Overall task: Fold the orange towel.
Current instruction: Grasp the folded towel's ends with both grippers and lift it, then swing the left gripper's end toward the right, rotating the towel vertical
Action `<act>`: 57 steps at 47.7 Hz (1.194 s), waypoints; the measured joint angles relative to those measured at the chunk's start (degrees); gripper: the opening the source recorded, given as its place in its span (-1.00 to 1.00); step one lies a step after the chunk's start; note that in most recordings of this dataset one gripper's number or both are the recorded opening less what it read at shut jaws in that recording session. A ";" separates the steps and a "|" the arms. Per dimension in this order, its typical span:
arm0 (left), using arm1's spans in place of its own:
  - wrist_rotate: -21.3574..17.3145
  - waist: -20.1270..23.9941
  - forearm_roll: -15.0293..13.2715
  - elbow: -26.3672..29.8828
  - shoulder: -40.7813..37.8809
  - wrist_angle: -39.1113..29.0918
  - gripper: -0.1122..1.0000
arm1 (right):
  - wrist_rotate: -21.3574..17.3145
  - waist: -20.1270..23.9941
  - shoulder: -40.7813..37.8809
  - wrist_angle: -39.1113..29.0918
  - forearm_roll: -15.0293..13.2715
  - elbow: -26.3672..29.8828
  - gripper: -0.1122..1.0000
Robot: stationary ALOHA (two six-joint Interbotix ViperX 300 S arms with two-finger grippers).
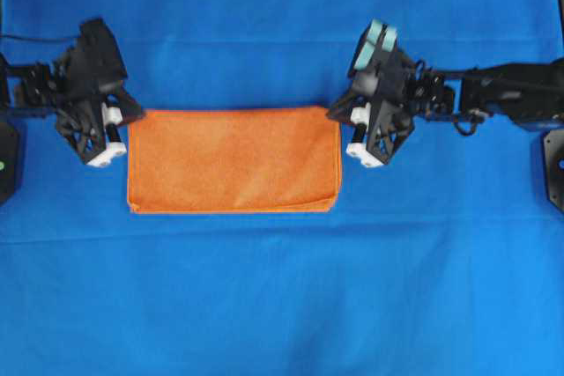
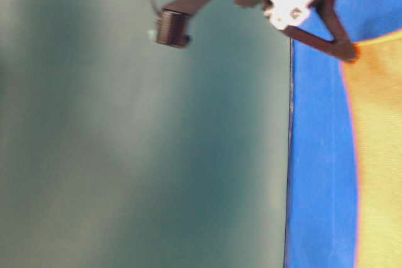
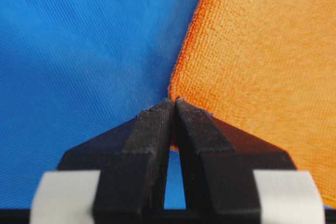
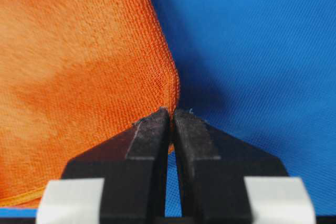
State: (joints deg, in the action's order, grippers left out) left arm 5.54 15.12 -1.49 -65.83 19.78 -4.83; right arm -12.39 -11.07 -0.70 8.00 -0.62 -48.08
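Orange towel: one fold in, both far corners pinched.
Left gripper [image 1: 129, 118] is clamped on the far-left corner of the towel [image 1: 233, 160], a rectangle lying flat on the blue cloth [image 1: 282, 305]; right gripper [image 1: 339, 116] is clamped on the far-right corner. Judged: a further fold remains.

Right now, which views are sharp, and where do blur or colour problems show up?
Overhead: sharp and evenly lit, orange towel crisp. Table-level: soft, rotated sideways, towel washed out to yellow. Left wrist: left claw blurred up close, towel nap sharp. Right wrist: the same, right claw soft.
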 measured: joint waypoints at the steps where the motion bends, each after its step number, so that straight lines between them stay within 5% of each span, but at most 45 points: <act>1: 0.00 0.00 0.00 0.18 0.79 -0.88 -0.74 | -0.09 0.00 0.62 -0.53 0.09 0.00 -0.74; 12: 0.00 -1.76 0.00 2.29 15.03 -10.99 -0.74 | 0.18 0.18 9.84 -6.50 -0.09 0.00 -0.74; 24: 0.09 -2.99 0.00 2.11 25.66 -12.74 -0.74 | 0.18 1.85 15.82 -8.35 -0.09 0.00 -0.74; 44: 1.58 -5.10 0.00 1.93 25.66 -10.81 -0.74 | 0.18 1.32 16.26 -8.44 -0.18 0.00 -0.74; 57: 2.02 -12.04 0.09 2.02 20.30 -0.26 -0.74 | 0.18 -5.63 15.47 -8.44 -2.55 1.41 -0.74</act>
State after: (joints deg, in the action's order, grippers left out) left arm 7.56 3.08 -1.41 -63.81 40.08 -5.10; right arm -12.22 -16.70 14.77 -0.44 -3.16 -46.67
